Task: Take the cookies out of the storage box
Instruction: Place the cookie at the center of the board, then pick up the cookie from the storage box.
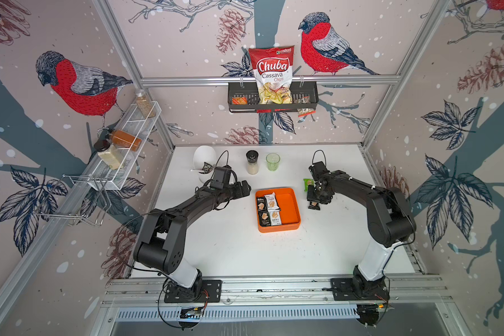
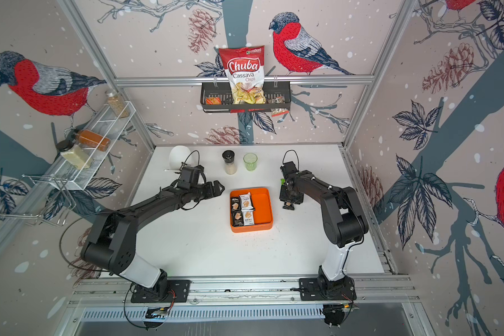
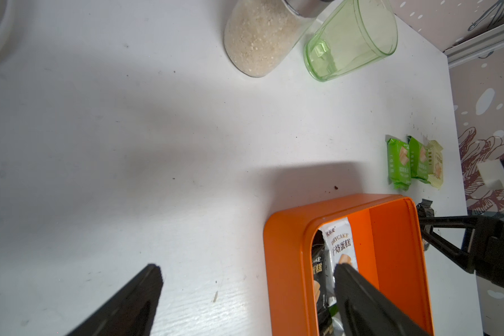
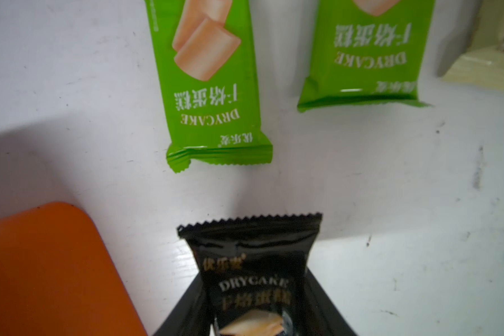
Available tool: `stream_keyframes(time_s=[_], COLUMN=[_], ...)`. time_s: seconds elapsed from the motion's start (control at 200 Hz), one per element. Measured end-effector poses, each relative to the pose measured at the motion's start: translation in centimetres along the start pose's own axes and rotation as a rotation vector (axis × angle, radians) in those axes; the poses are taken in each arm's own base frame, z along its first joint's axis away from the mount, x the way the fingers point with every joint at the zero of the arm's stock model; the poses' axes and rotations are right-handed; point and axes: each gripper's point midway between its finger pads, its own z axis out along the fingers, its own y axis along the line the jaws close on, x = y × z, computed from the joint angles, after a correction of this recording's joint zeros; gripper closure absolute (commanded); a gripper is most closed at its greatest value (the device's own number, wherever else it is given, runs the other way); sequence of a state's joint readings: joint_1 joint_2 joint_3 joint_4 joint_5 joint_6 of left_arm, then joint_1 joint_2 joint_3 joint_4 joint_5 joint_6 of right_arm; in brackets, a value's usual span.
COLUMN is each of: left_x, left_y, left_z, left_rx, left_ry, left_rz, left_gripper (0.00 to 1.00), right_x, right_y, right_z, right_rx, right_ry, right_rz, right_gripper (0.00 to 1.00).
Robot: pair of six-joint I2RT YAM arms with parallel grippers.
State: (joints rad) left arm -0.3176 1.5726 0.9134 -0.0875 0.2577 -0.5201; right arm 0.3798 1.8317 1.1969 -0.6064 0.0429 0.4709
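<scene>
Pinching a glossy black packet (image 4: 253, 270) between the narrowed jaws of the right gripper (image 1: 314, 203), zigzag-crimped top edge and "DRYCAKE" lettering showing past the dark fingers. Held just outside the storage box (image 1: 288, 203), beside its rounded orange plastic corner, over the scuffed white table (image 1: 216, 247).

Lying flat on that table just beyond: two shiny green packets (image 4: 210, 87) side by side, then a pale yellow packet (image 4: 489, 69) on their far side, the green ones printed with tan biscuit blocks.

Tucked inside the smooth, low-walled square tray: four of the cookies (image 1: 267, 209), two black and two white, packed two by two against the wall nearest the left arm, with bare orange floor across the other half.

Spread wide and gripping nothing: the left gripper (image 3: 248, 267), slim tapered black fingers well apart, close to the tray's corner and the white packet (image 3: 339, 244) there.

Standing farther back, close together: a clear jar (image 3: 262, 37) of pale coarse granules and a translucent green cup (image 3: 352, 40).
</scene>
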Motion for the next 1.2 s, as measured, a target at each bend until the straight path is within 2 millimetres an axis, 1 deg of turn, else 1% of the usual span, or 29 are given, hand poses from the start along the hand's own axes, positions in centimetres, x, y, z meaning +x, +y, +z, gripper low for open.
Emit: stream_keyframes(time_s=[0.195, 0.36, 0.41, 0.505, 0.64, 0.71, 0.78, 0.85, 1.061, 1.121, 1.201], left_x=[0.2, 0.1, 0.1, 0.1, 0.1, 0.2, 0.2, 0.2, 0.5, 0.5, 0.5], left_y=[0.2, 0.2, 0.2, 0.2, 0.2, 0.2, 0.2, 0.3, 0.3, 0.3, 0.3], left_z=[0.0, -0.1, -0.1, -0.1, -0.1, -0.1, -0.1, 0.0, 0.2, 0.2, 0.2], left_rx=[-0.006, -0.007, -0.007, -0.007, -0.007, -0.008, -0.008, -0.008, -0.006, -0.005, -0.004], left_ry=[0.002, -0.004, -0.004, -0.004, -0.004, -0.003, -0.001, 0.0, 0.011, 0.011, 0.011], left_rz=[-0.005, -0.004, -0.004, -0.003, -0.003, -0.004, -0.004, -0.004, -0.007, -0.008, -0.01], left_gripper=[0.04, 0.04, 0.04, 0.04, 0.04, 0.04, 0.04, 0.04, 0.04, 0.04, 0.04], right_x=[0.1, 0.1, 0.0, -0.5, -1.4, -1.6, -1.9, -2.2, -3.0, -3.0, -2.7], right_y=[0.1, 0.2, 0.3, 0.4, 0.7, 1.2, 2.1, 3.3, 8.5, 9.8, 11.4], right_z=[0.6, 0.5, 0.4, -0.1, -1.5, -2.3, -3.1, -3.9, -6.7, -7.0, -7.0], right_rx=[-0.001, -0.004, -0.004, 0.0, 0.005, 0.004, 0.001, -0.014, -0.09, -0.109, -0.131], right_ry=[0.017, 0.016, 0.013, -0.007, -0.046, -0.062, -0.08, -0.101, -0.177, -0.188, -0.186], right_rz=[-0.002, -0.005, -0.006, -0.009, -0.015, -0.027, -0.046, -0.068, -0.148, -0.167, -0.194], right_gripper=[0.49, 0.36, 0.35, 0.34, 0.34, 0.34, 0.34, 0.34, 0.35, 0.35, 0.35])
